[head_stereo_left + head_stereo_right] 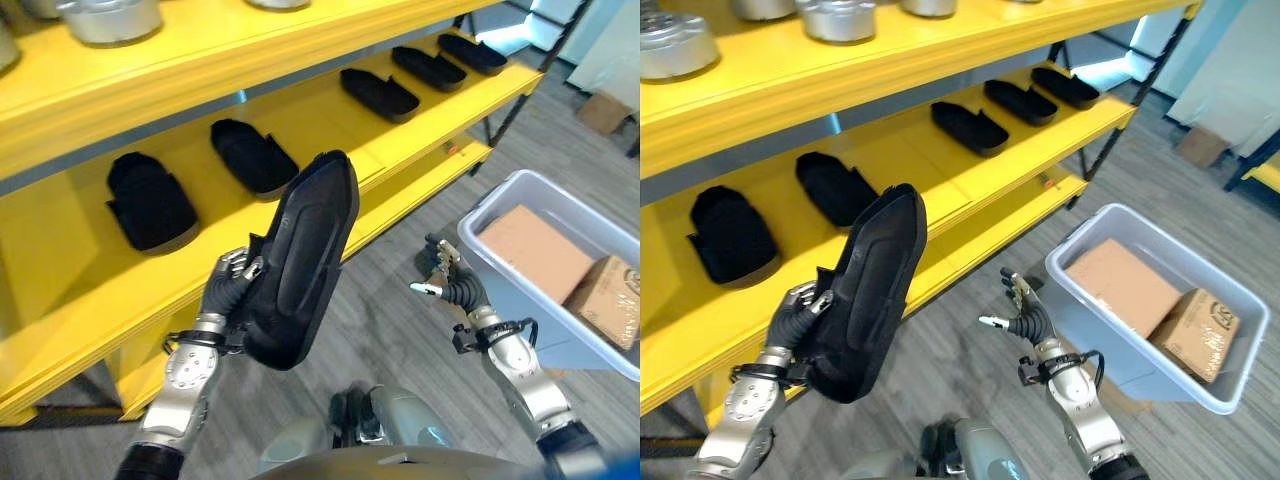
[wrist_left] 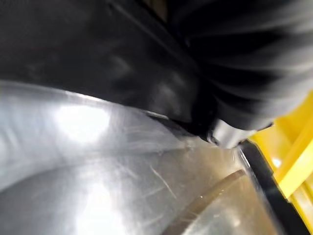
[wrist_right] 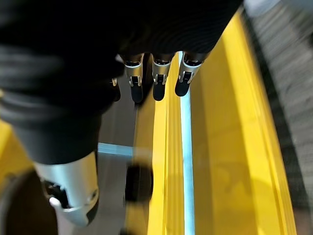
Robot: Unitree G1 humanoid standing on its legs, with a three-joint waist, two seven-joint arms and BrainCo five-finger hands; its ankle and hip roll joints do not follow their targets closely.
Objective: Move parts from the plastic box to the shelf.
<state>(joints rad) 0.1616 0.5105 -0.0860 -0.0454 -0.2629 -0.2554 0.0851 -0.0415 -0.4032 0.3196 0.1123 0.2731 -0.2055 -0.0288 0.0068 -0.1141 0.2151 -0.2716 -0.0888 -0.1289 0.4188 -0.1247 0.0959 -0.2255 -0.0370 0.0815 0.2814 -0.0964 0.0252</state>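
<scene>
My left hand [image 1: 232,285] is shut on a long black moulded part [image 1: 305,255], held upright in front of the yellow shelf [image 1: 200,60]; the part also shows dark and close in the left wrist view [image 2: 98,49]. Several similar black parts [image 1: 252,155] lie in a row on the middle shelf board. The grey plastic box [image 1: 500,200] stands at the right, with two cardboard boxes [image 1: 535,250] inside. My right hand [image 1: 450,285] hovers open just left of the box, holding nothing; its fingers [image 3: 159,78] point at the shelf.
Metal pots [image 1: 110,18] stand on the top shelf board. Another cardboard box [image 1: 603,110] sits on the floor at far right. Grey wood-pattern floor [image 1: 400,330] lies between shelf and box.
</scene>
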